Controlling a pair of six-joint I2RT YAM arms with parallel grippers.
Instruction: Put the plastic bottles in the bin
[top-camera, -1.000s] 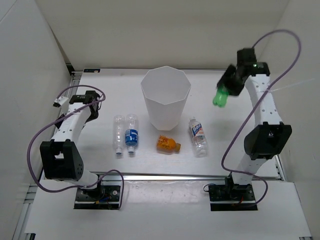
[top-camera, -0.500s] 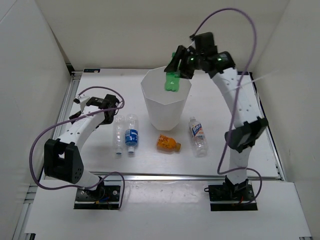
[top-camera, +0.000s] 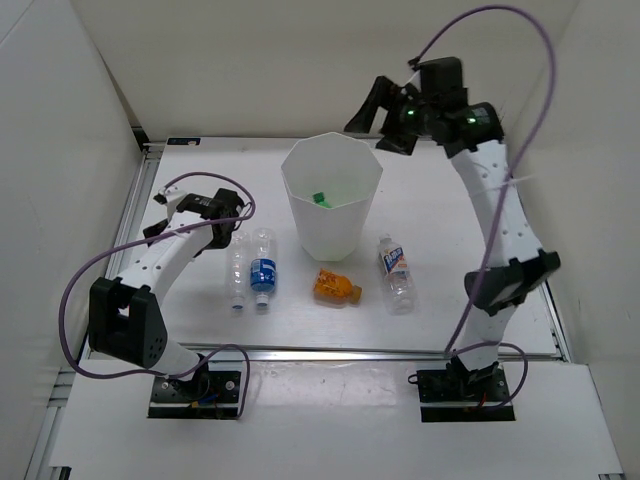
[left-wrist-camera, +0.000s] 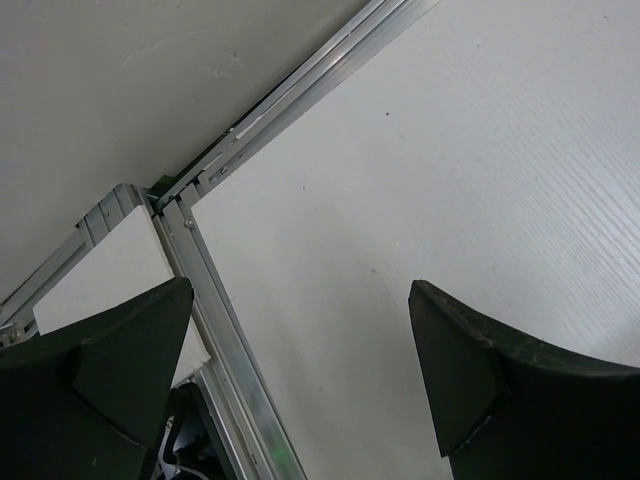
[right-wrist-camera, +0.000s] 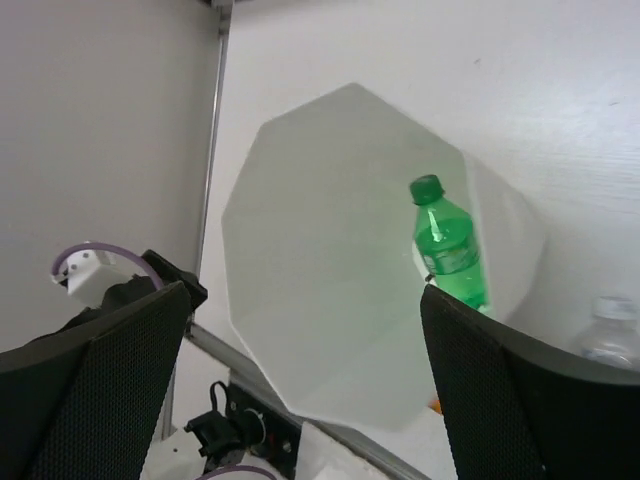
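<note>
The green bottle (right-wrist-camera: 448, 245) lies in the bin (top-camera: 300, 205); the right gripper (top-camera: 383, 112) above is spread, empty. Next the left gripper (left-wrist-camera: 300, 288), also spread, must reach the unlabelled bottle (top-camera: 236, 270).

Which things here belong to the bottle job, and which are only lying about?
Belong to the job: white bin, green bottle inside it, plain clear bottle, blue-label bottle, orange bottle, white-label bottle.

Only there: purple cable, metal rail, table.
</note>
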